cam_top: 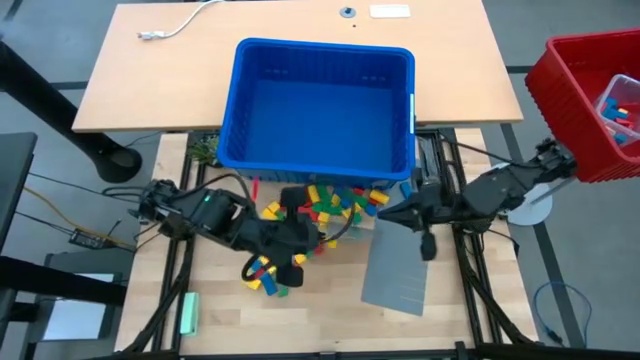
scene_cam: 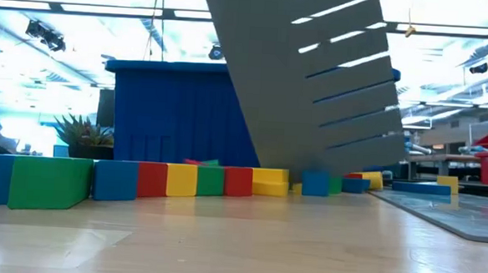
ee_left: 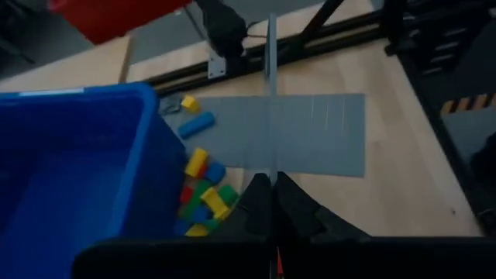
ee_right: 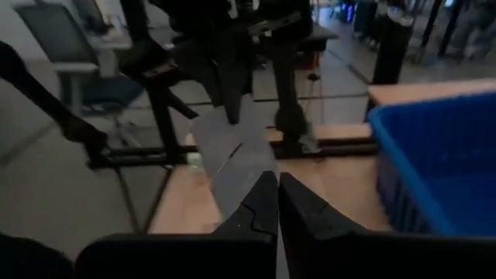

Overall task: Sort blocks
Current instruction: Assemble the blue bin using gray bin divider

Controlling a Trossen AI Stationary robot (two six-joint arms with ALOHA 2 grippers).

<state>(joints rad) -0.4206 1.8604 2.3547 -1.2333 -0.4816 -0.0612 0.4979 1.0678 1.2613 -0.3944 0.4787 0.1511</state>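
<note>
With a tilted grey panel (scene_cam: 322, 82) pinched by the closed jaws of both the left gripper (cam_top: 296, 226) and right gripper (cam_top: 392, 213) above the blocks (cam_top: 330, 205) heaped beside the blue bin (cam_top: 320, 100) on the counter (cam_top: 330, 310), blocks could be scattered if the panel were swung unevenly.

no legible text, no labels, brands, numbers or signs anywhere

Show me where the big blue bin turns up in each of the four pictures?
High view: blue bin at top centre, behind the blocks.
Low view: dark blue wall behind the row of blocks.
Left wrist view: at left.
Right wrist view: at right.
Shared landmark: the grey panel.
</note>
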